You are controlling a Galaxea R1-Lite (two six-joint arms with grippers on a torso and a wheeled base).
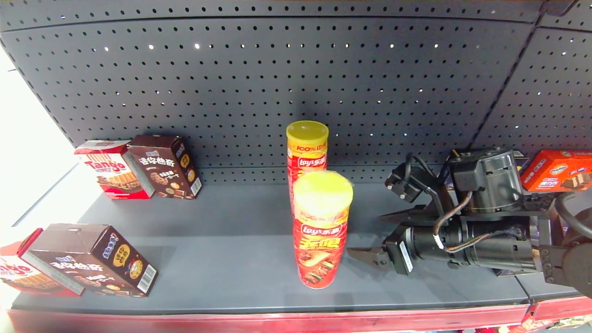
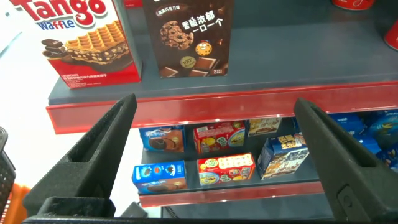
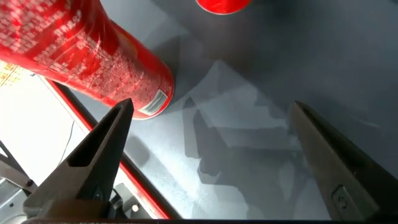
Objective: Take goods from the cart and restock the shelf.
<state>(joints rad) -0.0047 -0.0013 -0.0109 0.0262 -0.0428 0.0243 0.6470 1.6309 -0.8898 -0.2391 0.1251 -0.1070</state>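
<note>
At the shelf's [image 1: 231, 249] left stand a waffle box [image 1: 111, 169] and chocolate cookie boxes [image 1: 166, 166]. The left hand [image 2: 214, 102] hangs before the red front edge, fingers spread wide and holding nothing. In the middle, the front chip can [image 1: 320, 231] stands upright, just ahead of a second chip can [image 1: 306, 148]. Just beside it, the right hand [image 1: 365, 233] gapes empty, not touching it. An orange box [image 1: 557, 170] lies farther right. Placing isn't quite done; next calls for nudging the front can left into line with the one behind, then reaching for more from the cart.
</note>
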